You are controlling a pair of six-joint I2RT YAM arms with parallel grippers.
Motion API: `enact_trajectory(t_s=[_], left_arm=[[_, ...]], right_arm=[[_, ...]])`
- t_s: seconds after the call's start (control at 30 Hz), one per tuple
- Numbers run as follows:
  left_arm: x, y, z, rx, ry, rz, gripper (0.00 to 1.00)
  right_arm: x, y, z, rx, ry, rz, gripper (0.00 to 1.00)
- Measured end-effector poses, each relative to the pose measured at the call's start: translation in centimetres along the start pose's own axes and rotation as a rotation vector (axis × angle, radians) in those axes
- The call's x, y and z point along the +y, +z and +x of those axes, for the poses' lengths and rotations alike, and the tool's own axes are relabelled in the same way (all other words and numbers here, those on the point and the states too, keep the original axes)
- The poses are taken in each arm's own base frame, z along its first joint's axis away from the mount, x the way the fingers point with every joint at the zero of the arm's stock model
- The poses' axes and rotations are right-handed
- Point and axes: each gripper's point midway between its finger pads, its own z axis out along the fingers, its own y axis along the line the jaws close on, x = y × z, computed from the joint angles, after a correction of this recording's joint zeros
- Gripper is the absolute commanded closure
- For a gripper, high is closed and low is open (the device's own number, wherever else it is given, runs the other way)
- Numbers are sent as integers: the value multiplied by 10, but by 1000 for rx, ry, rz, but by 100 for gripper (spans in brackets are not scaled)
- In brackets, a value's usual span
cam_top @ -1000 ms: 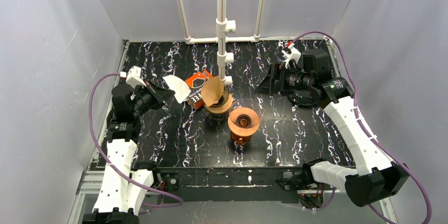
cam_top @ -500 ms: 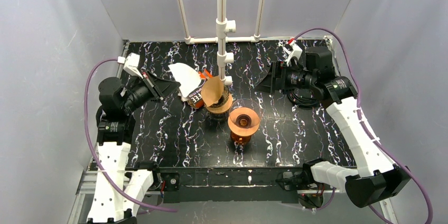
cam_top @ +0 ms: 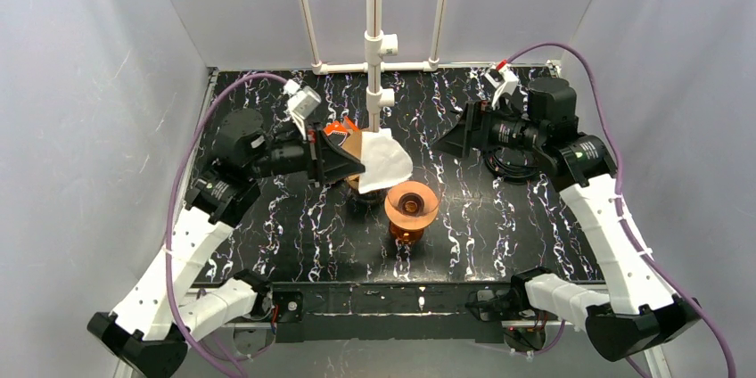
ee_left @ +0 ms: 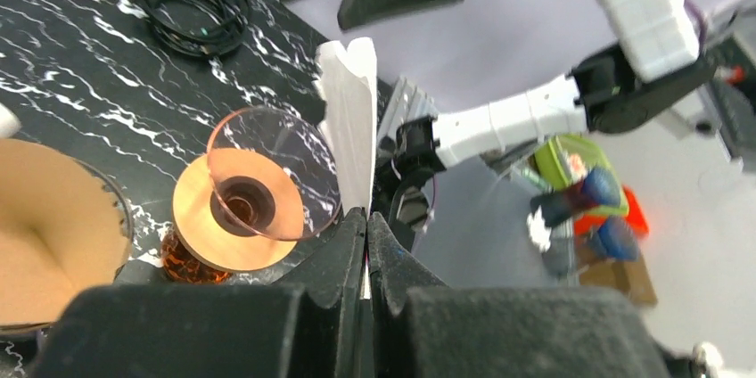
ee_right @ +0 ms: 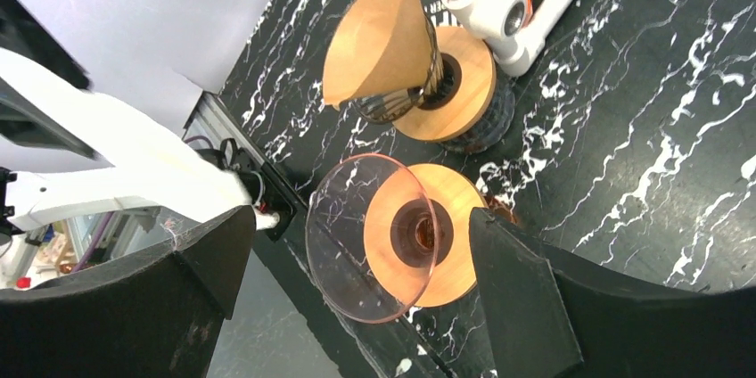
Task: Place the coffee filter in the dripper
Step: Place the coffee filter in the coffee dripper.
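Black marbled desk (cam_top: pixel 294 226) w/ a white PVC frame (cam_top: pixel 374 39) standing at the far side. L arm (cam_top: pixel 192 244) reaches in across the desk, R arm (cam_top: pixel 606 217) opposite it, both grippers aimed toward the middle.

L gripper (cam_top: pixel 357 164) (ee_left: pixel 366 217): pinched tight on a white coffee filter (cam_top: pixel 385 162) (ee_left: pixel 349 119). Filter is folded flat, gripped by one edge, and sticks out straight ahead of the tips, up off the desk.

R gripper (cam_top: pixel 450 133) (ee_right: pixel 361 217): jaws spread wide, nothing btwn them, hanging above the desk. Well apart from the L gripper, w/ the filter in the gap btwn the two.

Dripper (cam_top: pixel 411 204) (ee_left: pixel 267 182) (ee_right: pixel 383 235): clear pinkish cone on a wooden collar, upright, nothing inside. Sits just beyond and below the L gripper's tips; filter's edge is right beside its rim, can't tell if touching. From the R wrist view it shows framed btwn the R gripper's fingers, lower down.

2nd dripper (ee_right: pixel 446 84) holds a brown filter (ee_right: pixel 383 48) (ee_left: pixel 45 217). It's under the L gripper, mostly hidden by the white filter from above.

Orange box (cam_top: pixel 337 127) behind the L gripper's fingers, by the frame's centre post.

Coiled black cable (cam_top: pixel 504 164) (ee_left: pixel 192 17) on the desk under the R gripper's wrist.
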Motion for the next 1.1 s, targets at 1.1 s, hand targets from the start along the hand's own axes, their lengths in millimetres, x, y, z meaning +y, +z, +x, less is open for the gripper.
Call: enact_trajectory(t_s=[1.1], left_arm=[[0, 11, 58, 45, 1000, 267, 100]], right_arm=[[81, -15, 26, -12, -160, -490, 7]])
